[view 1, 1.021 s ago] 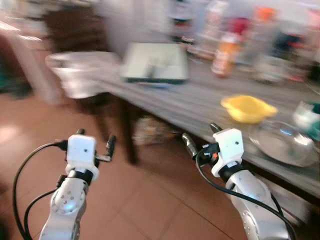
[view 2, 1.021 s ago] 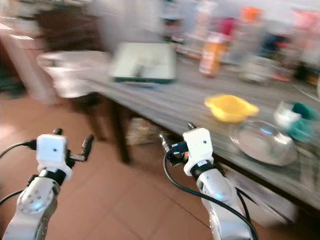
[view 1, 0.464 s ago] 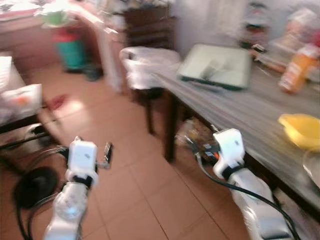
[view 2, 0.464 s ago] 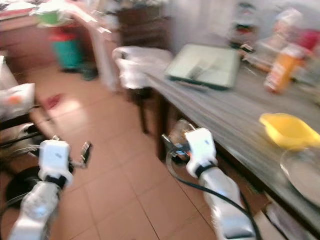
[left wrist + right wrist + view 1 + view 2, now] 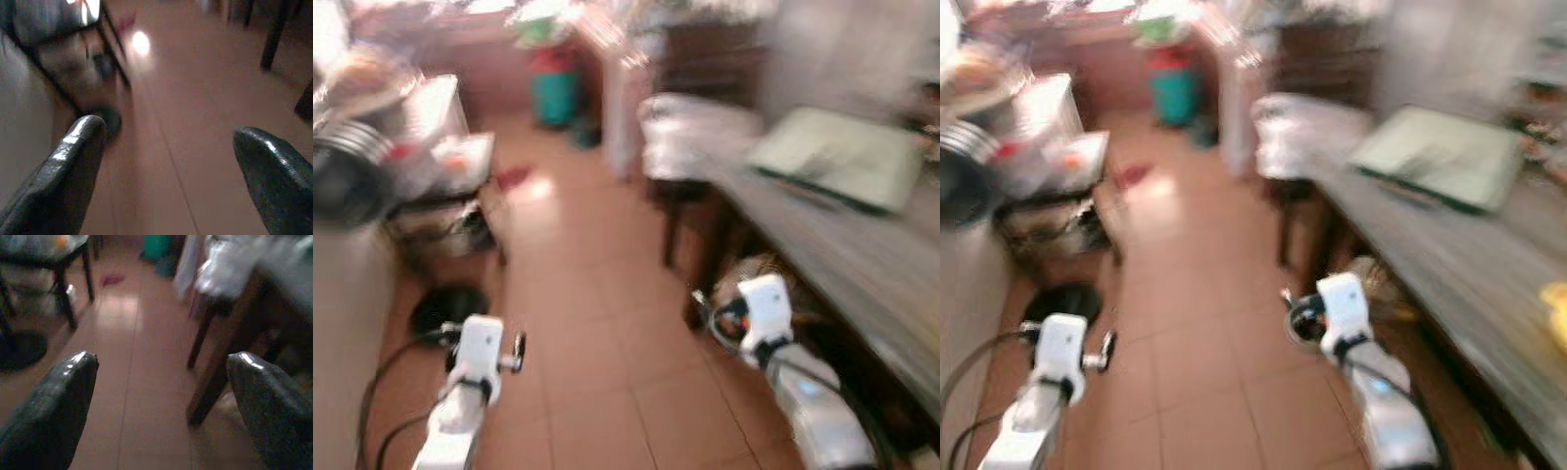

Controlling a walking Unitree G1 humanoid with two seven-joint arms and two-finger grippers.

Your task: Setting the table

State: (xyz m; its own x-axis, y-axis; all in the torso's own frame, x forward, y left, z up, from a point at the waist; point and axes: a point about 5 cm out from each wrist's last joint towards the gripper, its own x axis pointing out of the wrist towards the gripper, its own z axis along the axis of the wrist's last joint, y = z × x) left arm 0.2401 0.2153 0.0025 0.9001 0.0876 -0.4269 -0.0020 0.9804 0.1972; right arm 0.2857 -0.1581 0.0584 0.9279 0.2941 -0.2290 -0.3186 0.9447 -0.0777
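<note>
Both arms are held out low over the tiled floor (image 5: 597,323), and both views from the head are blurred. The left gripper (image 5: 166,161) is at the lower left of the frame, its fingers spread wide with nothing but floor between them. The right gripper (image 5: 161,396) is at lower centre right, just beside the near edge of the table (image 5: 862,274); it too gapes with nothing held.

The table runs along the right side of the frame, grey and long. On it, at upper right, lies a pale green tray (image 5: 837,157), and in the right eye view a scrap of something yellow (image 5: 1557,299) shows at the right edge (too blurred to name). At upper left a standing fan is in front of stools that carry a blurred basin and plastic tubs.

Nothing is in hand yet. The tray looks stiff, flat and fairly light, probably smooth-surfaced, so I judge a pinch on its raised rim safer than the flat face; a one-sided grip may let it tip.
</note>
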